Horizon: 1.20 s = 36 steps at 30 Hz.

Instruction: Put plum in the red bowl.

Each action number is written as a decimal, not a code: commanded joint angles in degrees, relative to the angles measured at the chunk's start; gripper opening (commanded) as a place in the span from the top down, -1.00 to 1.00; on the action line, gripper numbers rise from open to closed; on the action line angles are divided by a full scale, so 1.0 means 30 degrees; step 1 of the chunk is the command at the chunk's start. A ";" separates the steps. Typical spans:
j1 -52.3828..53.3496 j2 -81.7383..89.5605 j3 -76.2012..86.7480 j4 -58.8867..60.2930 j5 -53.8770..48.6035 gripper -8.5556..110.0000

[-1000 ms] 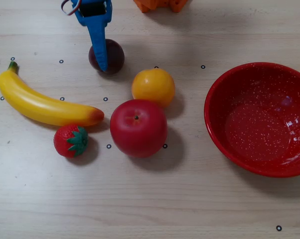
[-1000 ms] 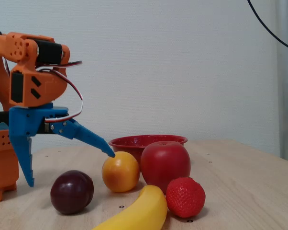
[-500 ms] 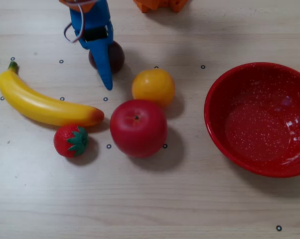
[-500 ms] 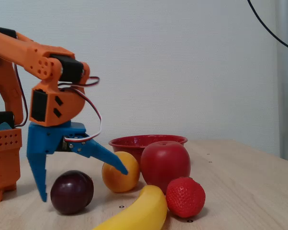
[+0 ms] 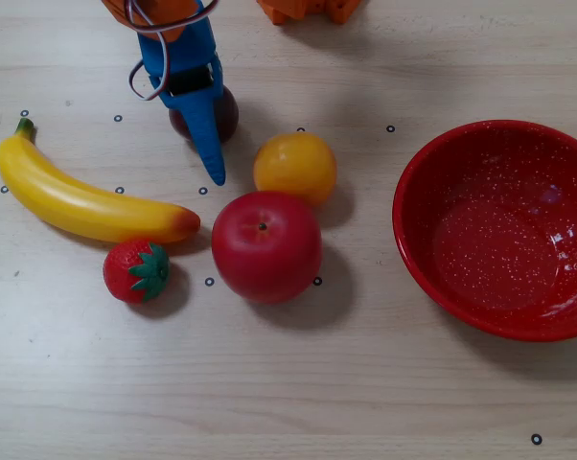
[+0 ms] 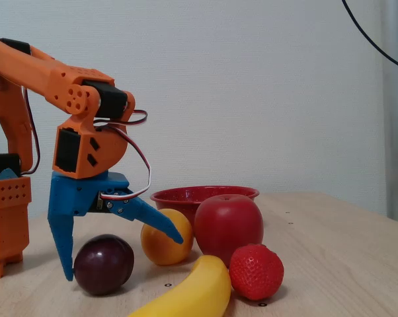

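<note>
I have the gripper [image 6: 123, 254] fingers spread apart astride the plum [image 6: 104, 264] on the counter [image 5: 365, 383], far left of the red bowl [image 5: 418, 254].

You will find no readable text, label, brand or number in either view. The only marks are small black ring dots printed on the tabletop [image 5: 365, 383], scattered among the fruit in the overhead view, with one at the near right corner; they carry no letters or digits.
</note>
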 commanded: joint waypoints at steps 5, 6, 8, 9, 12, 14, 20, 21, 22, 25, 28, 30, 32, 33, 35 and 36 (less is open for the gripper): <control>0.0322 0.0352 -0.1289 -0.0352 -0.0381 -0.14; 0.0293 0.0352 -0.1289 -0.0381 -0.0381 -0.14; 0.0205 0.0322 -0.1289 -0.0469 -0.0410 -0.13; 0.0146 0.0293 -0.1289 -0.0498 -0.0410 -0.13; 0.0029 0.0205 -0.1318 -0.0557 -0.0410 -0.12; -0.0059 0.0205 -0.1348 -0.0586 -0.0381 -0.11; -0.0352 0.0176 -0.1289 -0.0850 -0.0205 -0.09; -0.0381 0.0176 -0.1289 -0.0850 -0.0205 -0.08; -0.0381 0.0176 -0.1289 -0.0850 -0.0205 -0.07; -0.0439 0.0176 -0.1348 -0.0850 -0.0205 -0.02; -0.0498 0.0176 -0.1465 -0.0850 -0.0146 0.06; -0.0557 0.0176 -0.1465 -0.0937 0.0000 0.10; -0.0615 0.0146 -0.1465 -0.0967 0.0205 0.15; -0.0645 0.0146 -0.1465 -0.0967 0.0264 0.17; -0.0674 0.0146 -0.1465 -0.0967 0.0469 0.26; -0.0703 0.0146 -0.1465 -0.0996 0.0527 0.30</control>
